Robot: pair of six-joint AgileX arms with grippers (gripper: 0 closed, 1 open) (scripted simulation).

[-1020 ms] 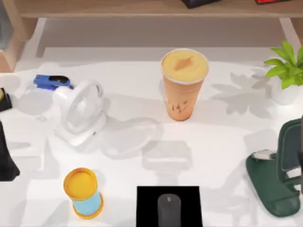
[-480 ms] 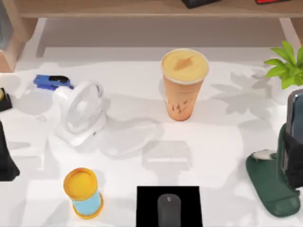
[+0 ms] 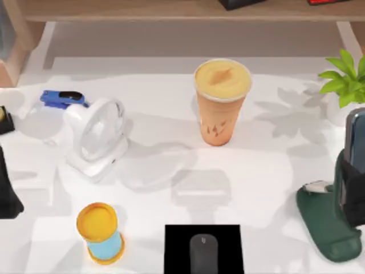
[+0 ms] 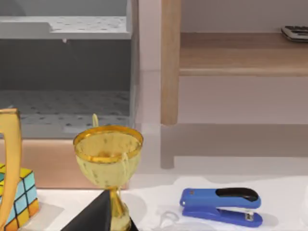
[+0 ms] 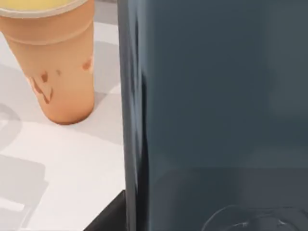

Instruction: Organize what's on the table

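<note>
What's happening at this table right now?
The right gripper is at the table's right edge, at the dark green phone stand, with a dark phone upright there. The left arm sits parked at the left edge. The orange cup, white fan and blue stapler stand untouched.

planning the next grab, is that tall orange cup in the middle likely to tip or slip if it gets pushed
The orange cup probably tips easily: it tapers to a base much narrower than its lidded top, so a push near the rim could topple it. Its smooth slanted wall may slide upward out of a pincer. It stands apart from the white fan, so a low, gentle nudge should hit nothing else.
</note>
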